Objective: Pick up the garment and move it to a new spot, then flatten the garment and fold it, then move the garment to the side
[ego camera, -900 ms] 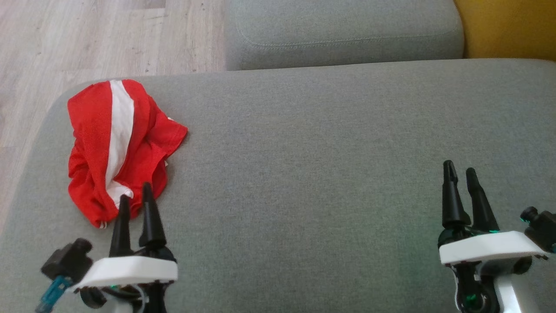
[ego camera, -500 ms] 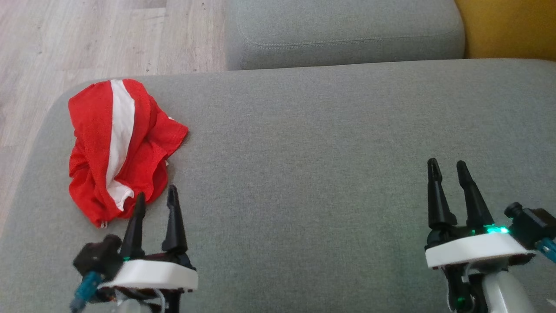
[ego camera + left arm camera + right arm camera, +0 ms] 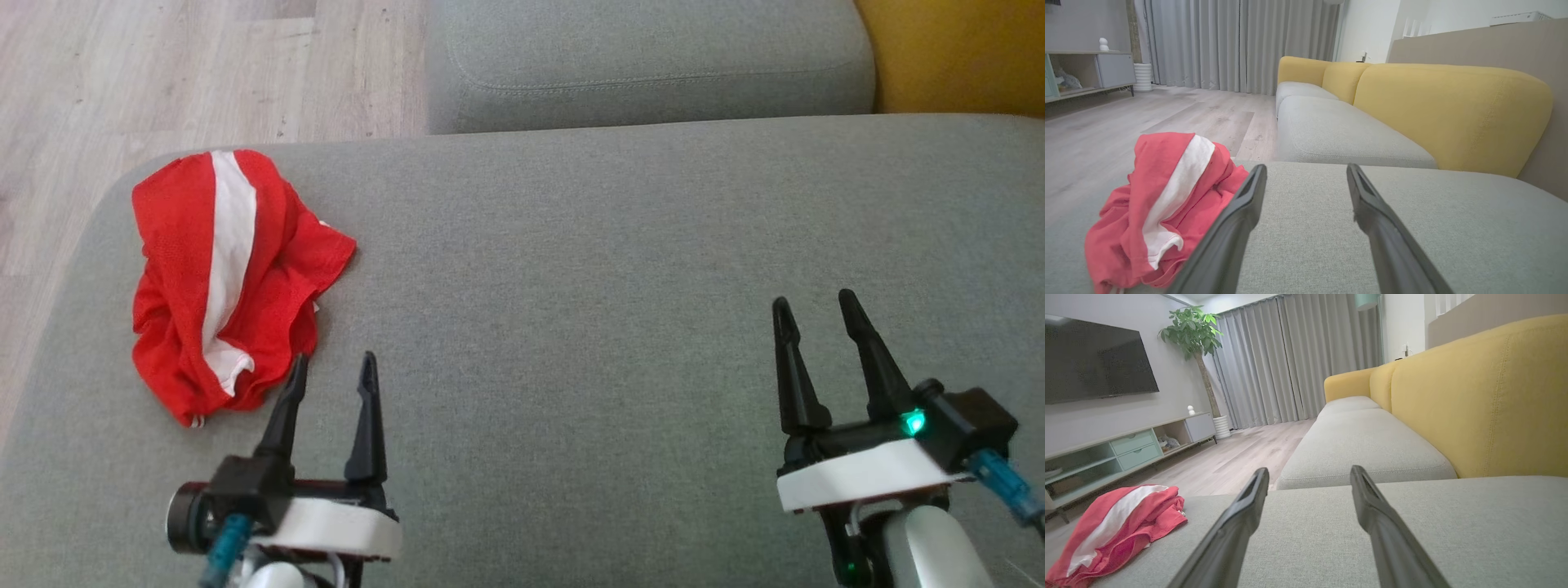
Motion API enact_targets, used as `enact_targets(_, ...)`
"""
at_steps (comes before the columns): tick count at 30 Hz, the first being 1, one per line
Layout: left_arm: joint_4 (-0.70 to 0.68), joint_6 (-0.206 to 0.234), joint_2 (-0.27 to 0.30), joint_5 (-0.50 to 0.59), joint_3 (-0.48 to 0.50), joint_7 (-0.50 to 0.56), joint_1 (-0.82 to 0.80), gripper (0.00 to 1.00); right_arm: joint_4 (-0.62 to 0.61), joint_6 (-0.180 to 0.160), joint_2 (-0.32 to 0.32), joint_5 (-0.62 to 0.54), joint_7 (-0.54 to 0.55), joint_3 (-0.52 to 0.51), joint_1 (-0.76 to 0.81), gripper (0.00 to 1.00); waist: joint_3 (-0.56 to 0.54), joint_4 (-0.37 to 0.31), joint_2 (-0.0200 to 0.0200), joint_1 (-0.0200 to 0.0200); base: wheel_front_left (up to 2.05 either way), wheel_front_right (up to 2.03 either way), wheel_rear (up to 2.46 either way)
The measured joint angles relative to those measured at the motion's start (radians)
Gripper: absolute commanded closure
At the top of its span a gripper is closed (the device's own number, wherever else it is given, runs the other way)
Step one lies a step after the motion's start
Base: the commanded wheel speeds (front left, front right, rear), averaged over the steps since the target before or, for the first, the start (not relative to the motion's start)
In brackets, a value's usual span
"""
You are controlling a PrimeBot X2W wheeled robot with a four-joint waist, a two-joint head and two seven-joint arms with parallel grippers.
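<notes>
Grey sofa seat (image 3: 588, 269), red jersey (image 3: 220, 278) bunched near its left edge. The left fingers (image 3: 286, 404) and right fingers (image 3: 792, 367) are spread, empty. The right wrist view adds a television (image 3: 1094, 363) and a plant (image 3: 1194, 330).

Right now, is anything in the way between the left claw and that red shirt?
Nothing visible does. The left gripper is open, just right of the crumpled red garment, with its left fingertip overlapping the garment's edge in view.
</notes>
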Motion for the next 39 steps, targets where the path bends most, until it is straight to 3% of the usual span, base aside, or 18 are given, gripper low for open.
enact_targets(11,-0.002,0.065,0.048,0.136,-0.100,-0.035,-0.028,0.00,-0.012,0.000,0.000,-0.178,-0.036,0.019,0.001,0.00,-0.002,0.002,0.0000,0.0000,0.00,0.00,0.00)
enact_targets(15,-0.009,0.085,0.057,0.167,-0.122,-0.045,-0.031,0.00,-0.021,0.000,-0.001,-0.196,-0.049,0.023,0.002,0.00,-0.002,0.002,0.0000,0.0000,0.00,0.00,0.00)
enact_targets(19,-0.025,0.088,0.059,0.174,-0.132,-0.057,-0.032,0.00,-0.025,0.000,-0.001,-0.144,-0.058,0.021,0.020,0.00,-0.001,0.003,0.0000,0.0000,0.00,0.00,0.00)
enact_targets(24,-0.049,0.031,0.027,0.141,-0.086,-0.077,-0.021,0.00,0.018,0.000,-0.001,-0.018,-0.074,0.020,0.052,0.00,-0.003,0.004,0.0000,0.0000,0.00,0.00,0.00)
enact_targets(32,0.042,-0.088,-0.026,0.157,-0.023,-0.093,0.032,0.00,0.072,0.000,-0.001,0.006,-0.088,0.025,0.054,0.00,-0.008,0.003,0.0000,0.0000,0.00,0.00,0.00)
enact_targets(39,0.078,-0.140,-0.050,0.167,0.019,-0.093,0.034,0.00,0.111,0.000,-0.001,0.044,-0.091,0.023,0.054,0.00,-0.009,0.003,0.0000,0.0000,0.00,0.00,0.00)
